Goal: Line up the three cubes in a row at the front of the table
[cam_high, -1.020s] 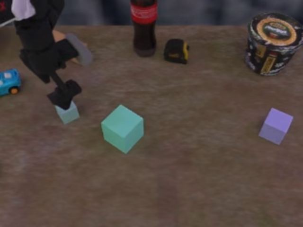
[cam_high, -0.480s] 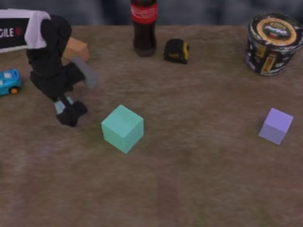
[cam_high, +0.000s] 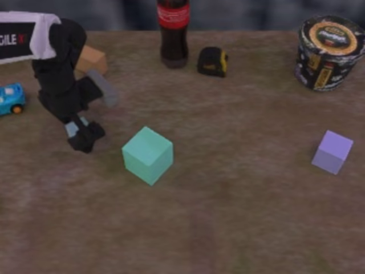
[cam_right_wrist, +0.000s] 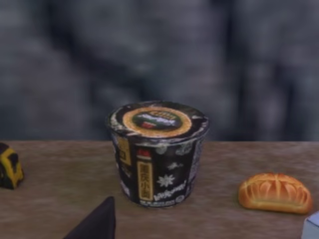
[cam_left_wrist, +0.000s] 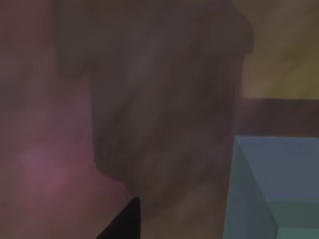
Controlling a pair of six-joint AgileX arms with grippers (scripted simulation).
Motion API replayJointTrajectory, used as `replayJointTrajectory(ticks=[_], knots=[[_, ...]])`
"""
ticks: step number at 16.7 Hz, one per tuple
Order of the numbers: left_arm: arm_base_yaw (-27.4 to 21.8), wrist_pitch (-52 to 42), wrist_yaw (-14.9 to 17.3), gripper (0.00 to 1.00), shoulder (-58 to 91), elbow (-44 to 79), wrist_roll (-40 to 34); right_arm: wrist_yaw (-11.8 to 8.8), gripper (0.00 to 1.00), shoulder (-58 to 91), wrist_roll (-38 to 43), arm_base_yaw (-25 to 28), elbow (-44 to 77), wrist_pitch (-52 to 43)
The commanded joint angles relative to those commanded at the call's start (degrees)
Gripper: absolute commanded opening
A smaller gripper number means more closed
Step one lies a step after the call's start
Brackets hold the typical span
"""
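The small pale teal cube point(cam_high: 72, 127) sits on the table point(cam_high: 228, 228) at the left, mostly hidden under my left gripper point(cam_high: 84, 136), which is down around it and open. In the left wrist view that cube point(cam_left_wrist: 279, 184) looms close, with bare table between it and one dark fingertip point(cam_left_wrist: 124, 224). The large teal cube point(cam_high: 147, 154) stands just right of the gripper. The lavender cube point(cam_high: 332, 151) rests far right; it is out of the right wrist view. My right gripper point(cam_right_wrist: 144, 231) is parked out of the top view, open and holding nothing.
Along the back stand a tan wooden block point(cam_high: 91, 59), a cola bottle point(cam_high: 173, 31), a yellow-black tape measure point(cam_high: 213, 61) and a noodle cup point(cam_high: 329, 51). A blue toy car point(cam_high: 11, 98) lies at the left edge. A bread roll point(cam_right_wrist: 275, 193) lies beside the cup.
My left gripper has come down from above the small pale teal cube to sit around it, covering most of it. In the last half second it barely moved. The other cubes stayed put.
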Motion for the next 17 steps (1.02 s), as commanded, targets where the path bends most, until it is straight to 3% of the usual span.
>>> replayJointTrajectory(ticks=[8,17], knots=[[0.0,0.0,0.0,0.02,0.0,0.0,0.0,0.0,1.0,0.0,0.0,0.0,0.0,0.0],[0.0,-1.4,0.9,0.0,-2.2,0.1,-0.7,0.0,1.0,0.0,0.0,0.0,0.0,0.0]])
